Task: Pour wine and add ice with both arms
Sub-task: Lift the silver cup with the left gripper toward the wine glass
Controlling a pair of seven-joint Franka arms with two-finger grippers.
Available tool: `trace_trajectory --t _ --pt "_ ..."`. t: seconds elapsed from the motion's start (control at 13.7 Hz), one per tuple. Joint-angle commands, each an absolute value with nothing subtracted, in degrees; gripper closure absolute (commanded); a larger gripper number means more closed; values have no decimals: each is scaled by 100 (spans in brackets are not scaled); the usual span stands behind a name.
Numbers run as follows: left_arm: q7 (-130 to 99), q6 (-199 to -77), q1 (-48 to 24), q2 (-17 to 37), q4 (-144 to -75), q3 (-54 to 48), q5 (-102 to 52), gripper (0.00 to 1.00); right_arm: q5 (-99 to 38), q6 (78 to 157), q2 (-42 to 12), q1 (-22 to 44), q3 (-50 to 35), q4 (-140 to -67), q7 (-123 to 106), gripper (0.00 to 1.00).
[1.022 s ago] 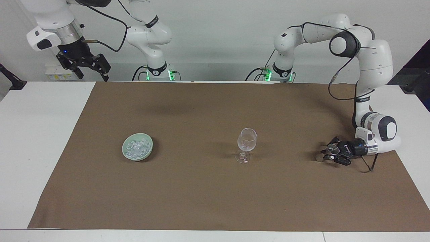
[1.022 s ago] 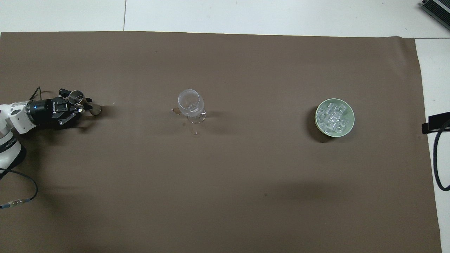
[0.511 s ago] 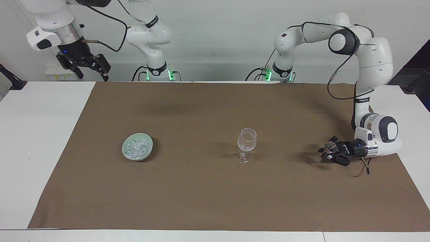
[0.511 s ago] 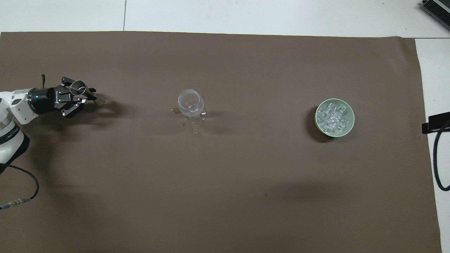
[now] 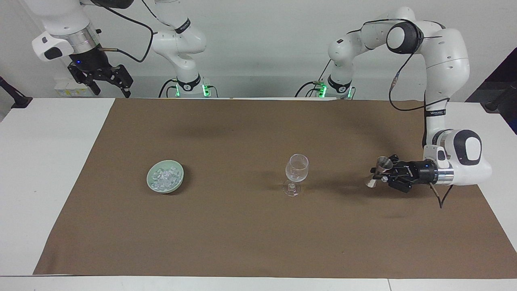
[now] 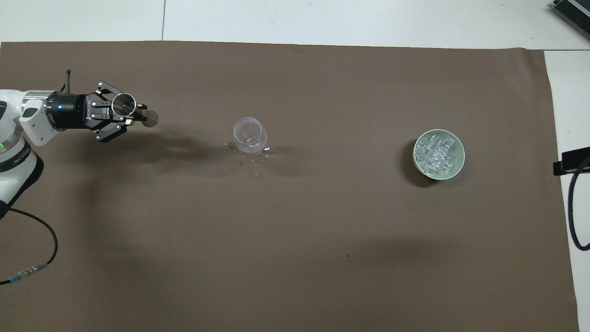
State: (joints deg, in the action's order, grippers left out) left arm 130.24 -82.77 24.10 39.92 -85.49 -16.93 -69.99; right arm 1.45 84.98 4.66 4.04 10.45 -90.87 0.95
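Jigger [image 5: 378, 171] clamped in left tool [image 5: 382, 176], above open mat [image 5: 242, 234].

A big brown cloth [image 5: 242, 226] covers most of the white table [image 5: 48, 169] — it lies flat. Small wet spots [image 6: 239, 157] sit on the cloth. A black stand [image 5: 14, 97] pokes up at the table's edge, at the right arm's end.
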Motion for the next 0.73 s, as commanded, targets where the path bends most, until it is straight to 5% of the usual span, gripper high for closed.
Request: trace_trajectory --t 0.0,0.66 --pt "13095 -8376 1961 3771 -8666 -1582 -6996 100 176 8561 483 343 993 -9123 79 0" --pt "12543 -8938 1257 3393 -8789 -1529 -6909 100 176 8552 483 325 1002 -9123 79 0"
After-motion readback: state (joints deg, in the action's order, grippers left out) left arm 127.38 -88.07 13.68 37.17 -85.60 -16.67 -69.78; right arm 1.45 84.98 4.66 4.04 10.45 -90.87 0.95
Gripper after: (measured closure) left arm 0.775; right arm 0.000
